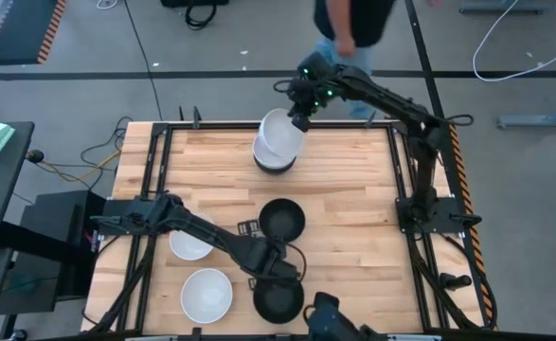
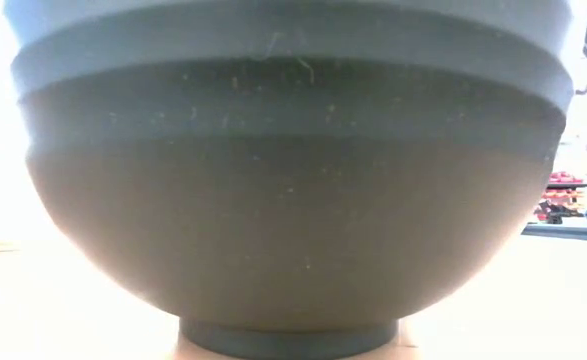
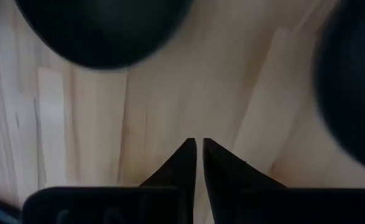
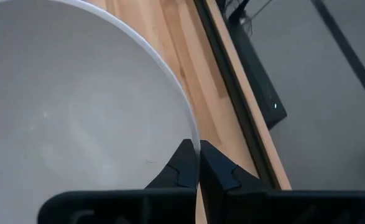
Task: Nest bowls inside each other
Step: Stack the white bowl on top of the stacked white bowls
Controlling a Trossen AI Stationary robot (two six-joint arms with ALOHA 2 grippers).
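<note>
Now | right pincer [image 4: 198,163] pinched on the rim of a white bowl [image 1: 282,133], held tilted over the bowl stack [image 1: 272,156] at the counter's [image 1: 353,189] far edge | left pincer [image 3: 199,163] nearly pressed together, nothing held, between two black bowls [image 1: 282,219] nearer than that stack

Wooden slatted table [image 1: 353,199]: stack of round bowls [image 1: 274,157] at far edge, tilted white round bowl [image 1: 282,134] above it. Black glossy bowl [image 1: 282,219] at centre. Near edge: two white bowls [image 1: 206,293] left, black stack [image 1: 278,299] right.
</note>
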